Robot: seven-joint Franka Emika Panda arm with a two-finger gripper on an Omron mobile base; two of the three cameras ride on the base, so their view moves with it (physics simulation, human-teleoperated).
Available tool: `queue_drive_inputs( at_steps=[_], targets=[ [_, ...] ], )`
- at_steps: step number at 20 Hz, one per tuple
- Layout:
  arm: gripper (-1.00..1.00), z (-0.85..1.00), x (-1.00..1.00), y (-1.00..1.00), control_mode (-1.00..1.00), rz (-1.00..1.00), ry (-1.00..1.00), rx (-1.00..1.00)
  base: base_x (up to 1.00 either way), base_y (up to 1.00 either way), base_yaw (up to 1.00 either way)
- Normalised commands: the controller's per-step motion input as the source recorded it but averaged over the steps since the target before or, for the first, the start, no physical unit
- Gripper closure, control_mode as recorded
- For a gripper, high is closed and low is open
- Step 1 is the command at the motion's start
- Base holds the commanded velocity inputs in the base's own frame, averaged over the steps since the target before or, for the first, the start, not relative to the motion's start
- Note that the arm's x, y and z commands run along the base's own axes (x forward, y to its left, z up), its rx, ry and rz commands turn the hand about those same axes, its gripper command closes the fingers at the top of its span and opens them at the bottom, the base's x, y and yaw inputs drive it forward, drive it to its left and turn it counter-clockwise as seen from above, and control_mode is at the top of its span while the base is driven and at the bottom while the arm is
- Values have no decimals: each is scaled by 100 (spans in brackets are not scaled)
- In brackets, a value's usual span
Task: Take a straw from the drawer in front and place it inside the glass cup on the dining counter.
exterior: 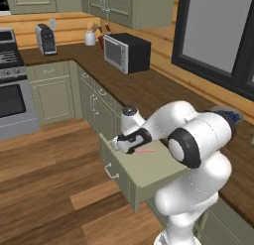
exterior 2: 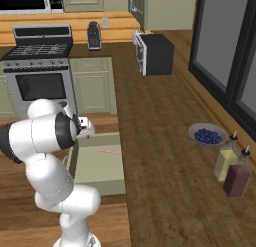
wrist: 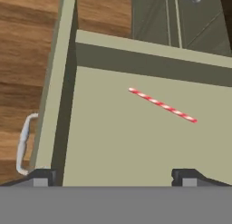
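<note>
The sage-green flat-fronted drawer (wrist: 136,141) is standing pulled out, its curved silver handle (wrist: 23,143) showing at the left of the hand view. The end effector (wrist: 113,175) is hanging above the drawer floor with its dark tips spread wide apart and gripping nothing. The thin pinkish-red striped straw (wrist: 162,105) is lying flat on the drawer floor, slantwise, beyond the tips and to their right — apart from every wall.

Judgement: the step in hand is the pick. The end effector is needing to shift toward the straw, turn so the tips straddle it crosswise near its middle, then descend almost to the floor before closing; a thin stick lying flat is likely to roll or slip from a skewed pinch.

Surroundings, left to right in the right base view: a steel stove (exterior 2: 40,71) is standing on the floor; a black microwave (exterior 2: 155,53), a bowl of blueberries (exterior 2: 207,135) and two bottles (exterior 2: 232,168) are resting on the dark wood desk (exterior 2: 160,156). None is obstructing the drawer; its low walls are the only constraint on the descent.
</note>
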Motion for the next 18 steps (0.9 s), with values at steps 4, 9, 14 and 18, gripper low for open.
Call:
queue_drive_inputs(
  at_steps=[4, 9, 14, 18],
  targets=[
    [-100, -60, 29, -42, -100, 0, 2, 0, 0, 0, 0],
    [-100, -80, 15, -23, -100, 0, 4, 3, 0, 0, 0],
    [-100, -72, 0, 5, -100, 1, 0, 4, 0, 0, 0],
    [-100, -38, 0, 44, -100, 1, 0, 6, 0, 0, 0]
  ],
)
